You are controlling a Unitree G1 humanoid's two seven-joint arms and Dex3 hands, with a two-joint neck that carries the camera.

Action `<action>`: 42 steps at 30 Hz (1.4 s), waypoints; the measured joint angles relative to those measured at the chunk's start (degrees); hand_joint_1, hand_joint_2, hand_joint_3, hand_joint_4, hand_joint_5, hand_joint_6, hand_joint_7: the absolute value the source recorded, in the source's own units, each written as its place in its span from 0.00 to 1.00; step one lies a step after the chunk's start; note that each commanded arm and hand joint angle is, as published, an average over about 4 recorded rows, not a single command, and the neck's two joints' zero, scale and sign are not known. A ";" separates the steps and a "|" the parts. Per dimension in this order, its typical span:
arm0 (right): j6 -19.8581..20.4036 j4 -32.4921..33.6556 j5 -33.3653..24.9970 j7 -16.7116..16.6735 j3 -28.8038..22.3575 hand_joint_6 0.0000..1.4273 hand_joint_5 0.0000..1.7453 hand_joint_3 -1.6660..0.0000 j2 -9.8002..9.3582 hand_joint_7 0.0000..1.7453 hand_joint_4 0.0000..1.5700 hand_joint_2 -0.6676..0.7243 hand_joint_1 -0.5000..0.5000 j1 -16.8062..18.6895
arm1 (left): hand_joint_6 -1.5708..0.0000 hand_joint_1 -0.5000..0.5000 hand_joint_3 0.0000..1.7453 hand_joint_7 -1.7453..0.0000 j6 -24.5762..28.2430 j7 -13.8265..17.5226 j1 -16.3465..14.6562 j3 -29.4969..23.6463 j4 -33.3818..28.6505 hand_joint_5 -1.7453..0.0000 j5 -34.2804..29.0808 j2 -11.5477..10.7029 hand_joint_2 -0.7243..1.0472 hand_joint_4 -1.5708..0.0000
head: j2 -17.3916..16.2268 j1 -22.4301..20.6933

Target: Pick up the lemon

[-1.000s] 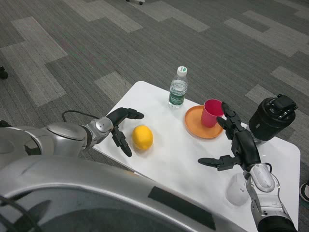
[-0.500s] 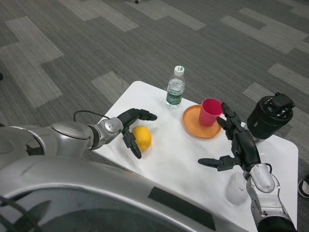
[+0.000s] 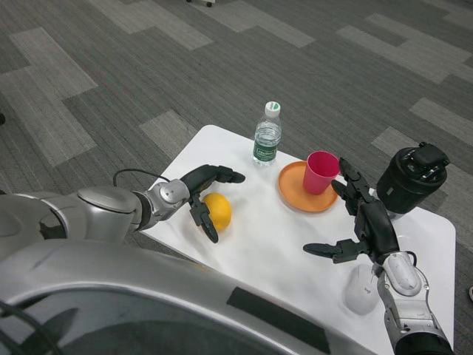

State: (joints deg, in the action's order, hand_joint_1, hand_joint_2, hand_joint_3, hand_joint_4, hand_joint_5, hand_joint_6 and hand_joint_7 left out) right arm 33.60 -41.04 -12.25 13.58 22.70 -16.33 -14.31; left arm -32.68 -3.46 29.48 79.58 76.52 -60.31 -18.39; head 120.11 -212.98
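Left of centre in the frame, my left hand (image 3: 198,194) was cupped round the lemon (image 3: 214,211) with fingers spread and not yet closed, ready to grasp, while my right hand (image 3: 361,225) waited open and empty at lower right.

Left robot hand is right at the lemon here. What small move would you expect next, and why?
Probably closing the fingers. The left robot hand is open around the lemon, one finger reaching over its top and another curving down its near side, but no grip shows yet, and the lemon sits on the white table. Closing should come before any lift. The right robot hand waits open near the pink cup.
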 measured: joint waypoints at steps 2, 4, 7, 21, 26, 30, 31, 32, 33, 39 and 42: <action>0.00 0.00 0.00 0.00 0.00 0.00 0.28 0.76 0.00 0.00 0.00 0.45 0.46 0.00 | 0.63 1.00 0.05 1.00 0.00 0.02 0.00 0.40 -0.03 0.94 0.16 -0.09 0.25 0.86 | -0.07 0.02; 0.00 0.00 -0.01 0.00 0.00 0.00 0.28 0.76 0.00 0.00 0.00 0.45 0.46 0.00 | 0.63 1.00 0.05 1.00 0.01 0.08 0.00 0.93 -0.13 0.94 0.19 -0.19 0.26 0.86 | -0.13 -0.03; 0.00 0.00 -0.06 0.00 0.00 0.00 0.28 0.76 0.01 0.00 0.00 0.45 0.46 0.00 | 0.64 1.00 0.05 1.00 0.06 0.13 0.00 1.65 -0.23 0.94 0.19 -0.49 0.36 0.86 | -0.20 -0.05; 0.00 0.01 -0.21 0.00 0.00 0.00 0.28 0.76 0.00 0.00 0.00 0.45 0.46 0.00 | 0.65 1.00 0.05 1.00 1.37 1.03 0.00 4.71 -0.18 0.94 0.71 -1.01 0.68 0.83 | -0.54 -0.13; 0.00 0.01 -0.21 0.00 0.00 0.00 0.28 0.76 0.00 0.00 0.00 0.45 0.46 0.00 | 0.63 1.00 0.05 1.00 1.37 1.03 0.02 4.83 -0.18 0.94 1.40 -1.06 0.78 0.83 | -0.61 -0.01; 0.00 0.01 -0.21 0.00 0.00 0.00 0.28 0.76 0.00 0.00 0.00 0.45 0.46 0.00 | 0.63 1.00 0.05 1.00 1.37 1.11 0.08 5.11 -0.20 0.94 2.47 -1.35 0.90 0.83 | -0.72 -0.05; 0.00 0.01 -0.21 0.00 0.00 0.00 0.28 0.76 0.00 0.00 0.00 0.45 0.46 0.00 | 0.63 1.00 0.05 1.00 1.37 1.22 0.11 5.19 -0.21 0.94 2.81 -1.52 0.93 0.83 | -0.75 -0.10; 0.00 0.01 -0.21 0.00 0.00 0.00 0.28 0.76 0.00 0.00 0.00 0.45 0.46 0.00 | 0.63 1.00 0.05 1.00 1.37 1.35 0.15 5.25 -0.23 0.94 3.03 -1.68 0.94 0.82 | -0.77 -0.17; 0.00 0.01 -0.21 0.00 0.00 0.00 0.28 0.76 0.00 0.00 0.00 0.45 0.46 0.00 | 0.63 1.00 0.05 1.00 1.38 1.49 0.18 5.28 -0.25 0.94 3.16 -1.81 0.96 0.80 | -0.78 -0.23; 0.00 0.01 -0.21 0.00 0.00 0.00 0.28 0.76 0.00 0.00 0.00 0.45 0.46 0.00 | 0.59 1.00 0.04 1.00 1.40 1.94 0.31 5.29 -0.31 0.88 3.35 -2.15 1.00 0.67 | -0.67 -0.18; 0.00 0.01 -0.21 0.00 0.00 0.00 0.28 0.76 0.00 0.00 0.00 0.45 0.46 0.00 | 0.59 1.00 0.03 1.00 1.42 2.04 0.38 5.29 -0.31 0.88 3.38 -2.27 1.00 0.67 | -0.67 -0.18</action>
State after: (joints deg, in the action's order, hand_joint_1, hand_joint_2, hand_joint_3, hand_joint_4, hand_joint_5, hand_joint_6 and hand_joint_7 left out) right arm 33.60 -41.03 -12.46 13.58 22.70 -16.33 -14.31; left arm -31.26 -1.42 29.86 84.86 76.21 -56.93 -20.66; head 119.45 -213.16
